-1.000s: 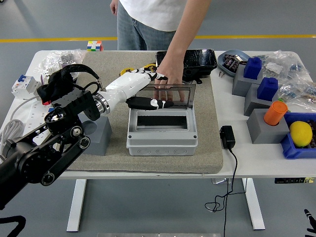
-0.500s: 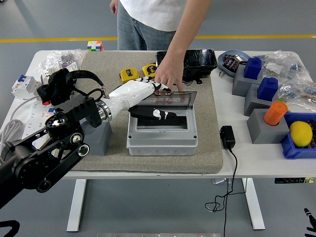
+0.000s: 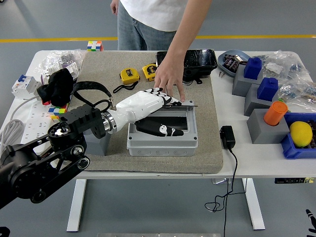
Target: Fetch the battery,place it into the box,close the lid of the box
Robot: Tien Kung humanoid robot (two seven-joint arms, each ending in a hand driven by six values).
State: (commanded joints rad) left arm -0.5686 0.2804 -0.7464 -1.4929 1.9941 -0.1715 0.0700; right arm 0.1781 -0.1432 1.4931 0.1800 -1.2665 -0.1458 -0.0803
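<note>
The grey box sits on the tan mat near the table's front. Its clear lid is tipped far forward and shows almost edge-on. My left hand reaches over the box with its white fingers laid on the lid and its black thumb spread low over the opening, holding nothing. A person's hand rests behind the lid at the box's far edge, one finger pointing down at it. I see no battery; the box's inside is partly hidden by my hand. Only a black sliver of my right arm shows at the bottom right corner.
Two yellow tape measures and a black tray lie behind the box. A black charger lies to its right. Grey blocks with blue caps, an orange cylinder and a lemon stand far right. Breakers sit far left.
The lid has swung from upright down toward the box's front. My left hand came forward and down with it. The person's hand stayed behind the lid at the box's far edge.
</note>
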